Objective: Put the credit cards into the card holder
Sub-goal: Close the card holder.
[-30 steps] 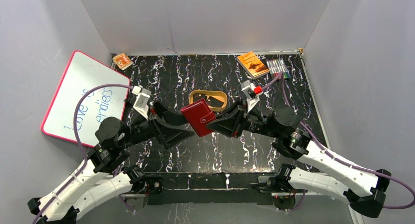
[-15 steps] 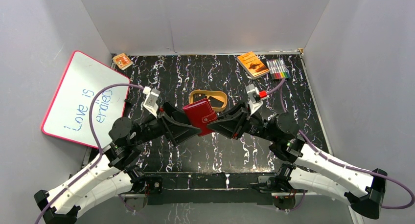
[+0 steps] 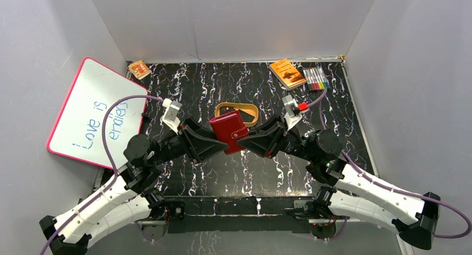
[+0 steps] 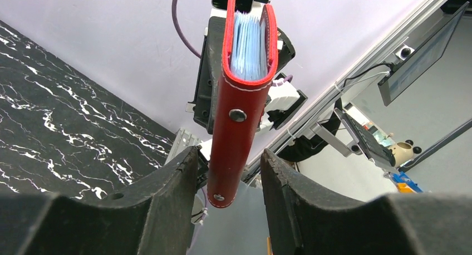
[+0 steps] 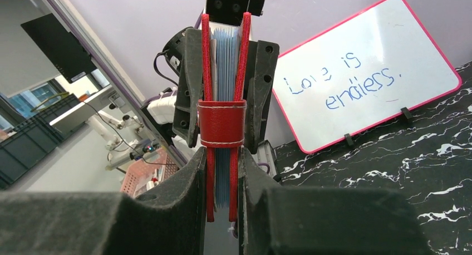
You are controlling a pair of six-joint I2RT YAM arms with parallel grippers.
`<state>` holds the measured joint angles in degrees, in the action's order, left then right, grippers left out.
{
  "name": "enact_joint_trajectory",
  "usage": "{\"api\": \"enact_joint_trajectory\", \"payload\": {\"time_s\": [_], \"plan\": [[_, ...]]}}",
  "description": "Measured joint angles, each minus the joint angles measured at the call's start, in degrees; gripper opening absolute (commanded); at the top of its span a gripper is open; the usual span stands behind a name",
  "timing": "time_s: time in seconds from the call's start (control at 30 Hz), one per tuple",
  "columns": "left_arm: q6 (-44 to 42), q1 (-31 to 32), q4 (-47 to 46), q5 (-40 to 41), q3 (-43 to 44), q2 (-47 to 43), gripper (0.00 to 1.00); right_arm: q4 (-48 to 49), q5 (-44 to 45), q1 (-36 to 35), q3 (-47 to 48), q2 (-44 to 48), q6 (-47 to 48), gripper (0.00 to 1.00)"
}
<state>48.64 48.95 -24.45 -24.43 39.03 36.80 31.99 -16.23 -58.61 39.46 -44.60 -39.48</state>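
Counts: 1 red wallet [image 3: 228, 131], 2 end effectors, 1 tan oval dish [image 3: 236, 103], 1 whiteboard [image 3: 94, 110], 1 orange booklet [image 3: 287, 73], 1 pack of markers [image 3: 315, 78], 1 small orange box [image 3: 138, 69].

The wallet is at the centre of the top view, held off the black marbled bench [image 3: 195, 88], just below the dish in frame, with one arm meeting it from each side.

Right end effector [image 5: 222, 155]: both fingers are pressed flat against the wallet's two covers, pinching it closed.

Left end effector [image 4: 227, 155]: the fingers are spread. The wallet's lower end sits between them with a gap on each side, so there is no contact.

Wallet: red and leather-like, with white edge stitching and two round metal studs on the spine side. A stack of pale blue clear sleeves shows between the covers. In the right wrist view a red strap crosses the open edge.

Dish: smooth oval ring. Something dark lies inside it, too small to tell what.

Whiteboard: pink rim with blue handwriting, at the left of the frame.
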Motion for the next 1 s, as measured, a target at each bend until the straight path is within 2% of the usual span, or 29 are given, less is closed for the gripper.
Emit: {"api": "enact_joint_trajectory", "payload": {"time_s": [0.43,1.0], "plan": [[0.02,0.02,0.00,0.02,0.00,0.63,0.50,0.09,-0.68,0.00,-0.76,-0.57,-0.94,0.00],[-0.17,0.02,0.13,0.02,-0.02,0.42,0.27,1.07,-0.81,0.00,-1.49,-0.76,-1.27,0.00]]}}
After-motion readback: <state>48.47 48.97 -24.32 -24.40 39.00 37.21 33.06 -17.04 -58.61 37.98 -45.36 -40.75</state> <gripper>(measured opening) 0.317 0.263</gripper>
